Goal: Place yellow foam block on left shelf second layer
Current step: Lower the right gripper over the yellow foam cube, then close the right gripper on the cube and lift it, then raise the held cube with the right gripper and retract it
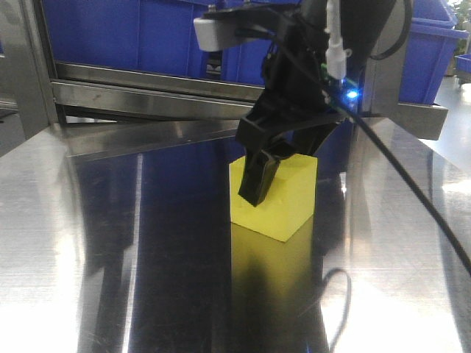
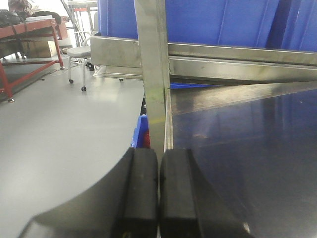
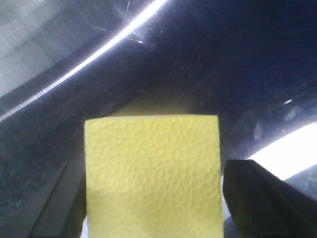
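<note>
The yellow foam block (image 1: 283, 202) rests on the shiny steel surface (image 1: 110, 243), near its middle. My right gripper (image 1: 283, 165) reaches down over it, with one black finger in front of the block's near-left face and the other behind it. In the right wrist view the block (image 3: 151, 173) fills the space between the fingers; the left finger lies against it and a narrow gap shows at the right finger (image 3: 252, 198). The jaws stand open around the block. My left gripper (image 2: 158, 168) is shut and empty at the surface's left edge.
A steel shelf rail (image 1: 147, 81) runs across the back with blue plastic bins (image 1: 147, 29) above it. A steel upright post (image 2: 153, 74) stands just ahead of my left gripper. A black cable (image 1: 412, 198) hangs from the right arm. Grey floor (image 2: 59, 139) and a stool lie to the left.
</note>
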`<state>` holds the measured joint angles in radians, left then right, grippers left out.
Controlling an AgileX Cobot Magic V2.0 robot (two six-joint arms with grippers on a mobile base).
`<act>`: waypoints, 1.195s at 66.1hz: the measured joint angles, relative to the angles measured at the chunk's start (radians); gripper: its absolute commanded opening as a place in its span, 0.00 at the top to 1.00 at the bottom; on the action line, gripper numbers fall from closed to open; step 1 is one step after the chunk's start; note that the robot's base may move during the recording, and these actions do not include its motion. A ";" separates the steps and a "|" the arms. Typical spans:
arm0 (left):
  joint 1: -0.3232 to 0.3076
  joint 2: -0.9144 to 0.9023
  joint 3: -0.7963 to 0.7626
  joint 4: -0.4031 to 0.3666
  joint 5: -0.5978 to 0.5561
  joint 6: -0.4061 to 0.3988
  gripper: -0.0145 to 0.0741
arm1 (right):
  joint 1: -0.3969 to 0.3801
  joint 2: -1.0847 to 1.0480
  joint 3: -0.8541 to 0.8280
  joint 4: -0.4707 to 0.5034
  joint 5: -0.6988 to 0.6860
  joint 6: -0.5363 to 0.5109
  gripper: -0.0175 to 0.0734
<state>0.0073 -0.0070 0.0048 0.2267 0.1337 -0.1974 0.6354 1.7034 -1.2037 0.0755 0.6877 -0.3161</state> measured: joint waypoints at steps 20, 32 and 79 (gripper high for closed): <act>0.000 0.000 0.000 0.000 0.000 0.000 0.68 | 0.000 0.011 0.000 0.000 -0.005 -0.004 0.36; 0.000 0.000 0.000 0.000 0.000 0.000 0.68 | 0.000 0.011 -0.001 0.000 0.001 -0.004 0.52; 0.000 0.000 0.000 0.000 0.000 0.000 0.68 | -0.083 -0.596 0.414 0.001 -0.282 -0.004 0.51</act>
<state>0.0073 -0.0070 0.0048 0.2267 0.1337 -0.1974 0.5522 1.1070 -0.7901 0.0765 0.4059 -0.3204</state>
